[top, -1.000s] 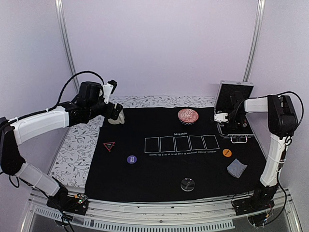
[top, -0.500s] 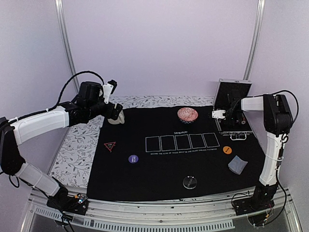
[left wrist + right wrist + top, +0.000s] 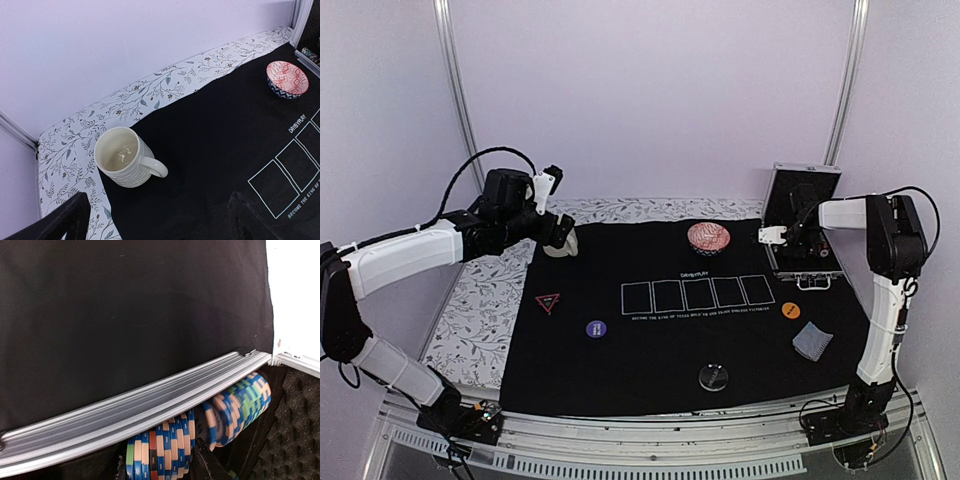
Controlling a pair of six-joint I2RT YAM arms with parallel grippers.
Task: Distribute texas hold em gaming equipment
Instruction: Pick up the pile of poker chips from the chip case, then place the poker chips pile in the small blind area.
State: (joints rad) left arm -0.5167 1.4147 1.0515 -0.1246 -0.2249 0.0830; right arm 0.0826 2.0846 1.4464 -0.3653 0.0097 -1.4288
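Chip stack (image 3: 160,447) lies on edge in case (image 3: 100,425), long axis finger to finger of right gripper (image 3: 160,467); grip unclear. Left gripper (image 3: 160,220) wide open, far off.

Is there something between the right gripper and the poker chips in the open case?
Nothing visible does. In the right wrist view, the right gripper sits just below the case rim, and a striped chip stack lies directly between its fingers.
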